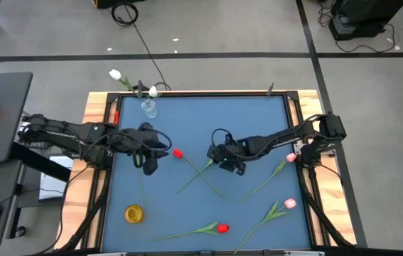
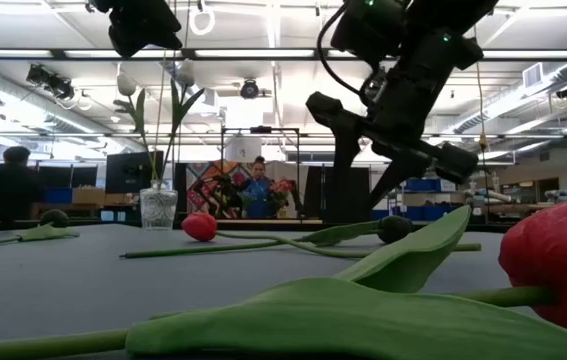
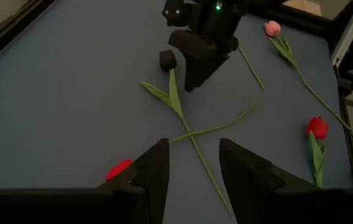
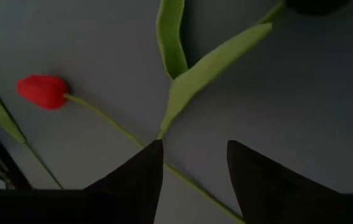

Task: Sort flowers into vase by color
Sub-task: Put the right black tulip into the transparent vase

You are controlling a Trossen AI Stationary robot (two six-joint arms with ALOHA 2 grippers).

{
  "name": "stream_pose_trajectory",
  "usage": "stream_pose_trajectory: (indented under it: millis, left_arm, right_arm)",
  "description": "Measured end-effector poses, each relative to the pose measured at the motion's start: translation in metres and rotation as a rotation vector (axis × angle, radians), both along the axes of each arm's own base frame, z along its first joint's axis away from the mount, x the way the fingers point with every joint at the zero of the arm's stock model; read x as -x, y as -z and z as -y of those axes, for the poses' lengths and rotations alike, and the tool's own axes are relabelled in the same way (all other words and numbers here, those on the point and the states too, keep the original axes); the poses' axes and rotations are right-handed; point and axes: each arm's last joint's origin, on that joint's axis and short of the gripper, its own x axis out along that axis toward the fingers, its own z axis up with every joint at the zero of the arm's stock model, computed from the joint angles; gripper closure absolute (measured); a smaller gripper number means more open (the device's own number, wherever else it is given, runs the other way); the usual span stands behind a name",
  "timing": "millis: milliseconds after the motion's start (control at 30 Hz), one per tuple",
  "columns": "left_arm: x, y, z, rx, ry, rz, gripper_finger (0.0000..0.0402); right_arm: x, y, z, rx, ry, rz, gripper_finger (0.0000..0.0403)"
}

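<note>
High view: right gripper (image 1: 231, 161), jaws apart and empty, hangs over the crossed black tulip (image 3: 167, 60) and red tulip (image 1: 178, 153) at mid-table, probably lining up a pick. Left gripper (image 1: 148, 158) waits open nearby. White flowers already stand in the glass vase (image 1: 148, 108) (far edge). Blue mat (image 1: 258, 121); workshop behind.

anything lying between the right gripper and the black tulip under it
Nothing visible does. The right gripper hangs open just above the black tulip, whose stem crosses the red tulip's stem mid-mat, so lifting one may drag the other.
</note>
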Motion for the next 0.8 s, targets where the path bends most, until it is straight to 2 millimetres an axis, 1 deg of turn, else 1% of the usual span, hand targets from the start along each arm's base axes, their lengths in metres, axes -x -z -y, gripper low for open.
stream_pose_trajectory:
  millis: [100, 167, 233, 300, 400, 500, 600, 700, 800]
  left_arm:
    - [0.002, -0.003, -0.005, 0.025, -0.040, 0.023, 0.0256]
    - [0.005, -0.005, -0.009, 0.046, -0.071, 0.039, 0.0256]
    - [0.009, -0.012, -0.013, 0.067, -0.102, 0.067, 0.0256]
    - [0.014, -0.024, -0.016, 0.073, -0.113, 0.112, 0.0256]
    - [0.027, -0.053, -0.021, 0.061, -0.129, 0.224, 0.0256]
    - [0.038, -0.078, -0.026, 0.025, -0.140, 0.310, 0.0256]
    - [0.044, -0.091, -0.029, 0.008, -0.146, 0.350, 0.0256]
    - [0.045, -0.094, -0.029, 0.001, -0.142, 0.356, 0.0256]
    - [0.044, -0.090, -0.029, -0.004, -0.141, 0.315, 0.0256]
  right_arm:
    - [0.002, 0.001, 0.008, -0.009, 0.062, -0.021, 0.0217]
    - [0.002, 0.002, 0.017, -0.003, 0.100, -0.030, 0.0217]
    - [0.002, 0.001, 0.025, -0.003, 0.118, -0.029, 0.0217]
    - [-0.001, 0.000, 0.033, 0.004, 0.098, 0.007, 0.0217]
    - [-0.006, -0.003, 0.039, 0.022, 0.062, 0.063, 0.0217]
    - [-0.006, -0.004, 0.039, 0.025, 0.057, 0.070, 0.0218]
    - [-0.005, -0.003, 0.033, 0.008, 0.030, 0.051, 0.0218]
    - [-0.003, -0.001, 0.027, -0.005, 0.029, 0.023, 0.0218]
    - [-0.002, -0.001, 0.024, -0.010, 0.029, 0.010, 0.0218]
